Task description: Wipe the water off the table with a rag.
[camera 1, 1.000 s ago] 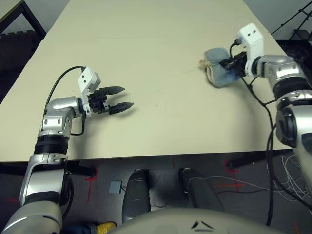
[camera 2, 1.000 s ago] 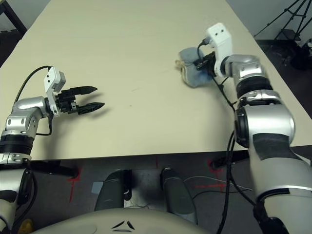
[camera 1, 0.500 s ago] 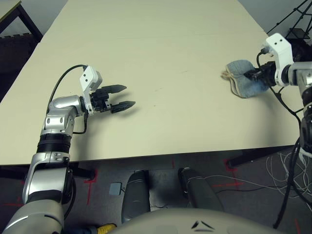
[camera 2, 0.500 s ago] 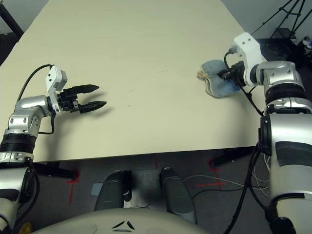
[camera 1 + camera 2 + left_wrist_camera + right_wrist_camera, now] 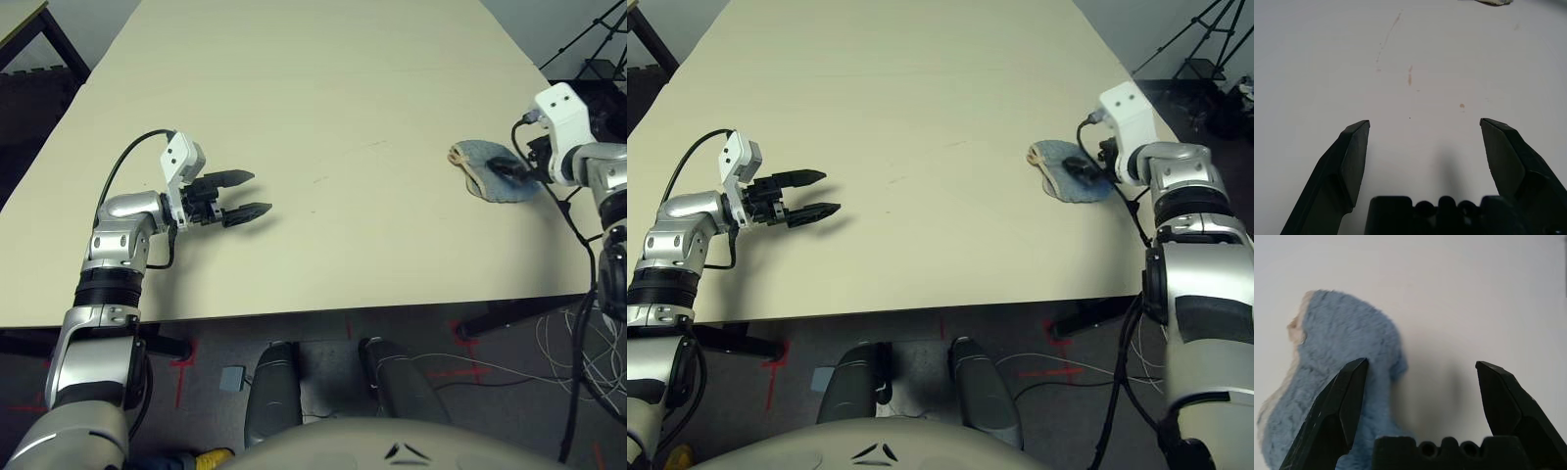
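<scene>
The light-blue rag (image 5: 487, 172) with its cream edge lies flat on the cream table (image 5: 323, 78) near the right edge. My right gripper (image 5: 511, 167) is open over the rag's right part. In the right wrist view the rag (image 5: 1337, 352) lies under one finger, and the gripper (image 5: 1420, 367) holds nothing. My left gripper (image 5: 247, 194) hovers open over the table's left front, far from the rag. Ahead of it, the left wrist view shows tiny brownish water specks (image 5: 1409, 78), and faint specks (image 5: 318, 180) mark the table's middle.
A smaller tan table with black legs (image 5: 22, 22) stands at the far left. A black tripod (image 5: 600, 39) stands past the table's right edge, and loose cables (image 5: 578, 362) lie on the floor below. The table's right edge runs close behind the rag.
My right gripper carried the rag to the right towards the table's edge, then opened and let it go; the rag now lies flatter. The left arm has stayed put.
</scene>
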You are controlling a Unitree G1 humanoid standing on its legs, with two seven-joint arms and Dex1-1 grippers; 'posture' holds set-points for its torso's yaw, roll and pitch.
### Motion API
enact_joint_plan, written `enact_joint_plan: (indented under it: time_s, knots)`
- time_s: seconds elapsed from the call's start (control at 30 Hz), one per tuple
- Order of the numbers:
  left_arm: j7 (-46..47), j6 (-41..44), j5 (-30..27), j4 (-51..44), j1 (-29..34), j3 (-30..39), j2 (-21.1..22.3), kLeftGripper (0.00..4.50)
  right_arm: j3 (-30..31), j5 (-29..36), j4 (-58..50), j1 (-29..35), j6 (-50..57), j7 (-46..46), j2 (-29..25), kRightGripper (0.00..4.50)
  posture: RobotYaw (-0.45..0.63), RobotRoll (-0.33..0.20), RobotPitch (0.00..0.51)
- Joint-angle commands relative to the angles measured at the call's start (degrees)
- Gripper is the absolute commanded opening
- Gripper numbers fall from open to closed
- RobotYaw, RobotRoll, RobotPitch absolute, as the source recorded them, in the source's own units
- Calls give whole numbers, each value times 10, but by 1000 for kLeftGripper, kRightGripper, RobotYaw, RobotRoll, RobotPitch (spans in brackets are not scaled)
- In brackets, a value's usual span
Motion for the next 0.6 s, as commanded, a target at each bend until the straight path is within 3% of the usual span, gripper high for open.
enact_joint_plan:
  time_s: [0.03,0.3,0.6]
  knots:
    - [54,-21,-4,11,-7,32,-13,4500,-45,46,-18,8,-38,30,-6,4466,-173,0,110]
    - [267,-55,5,38,0,121,-32,4500,-132,132,-36,68,-132,64,8,4466,-118,0,118]
    - [464,-94,41,39,36,177,-32,4500,-218,196,-9,119,-208,10,11,4466,-25,0,122]
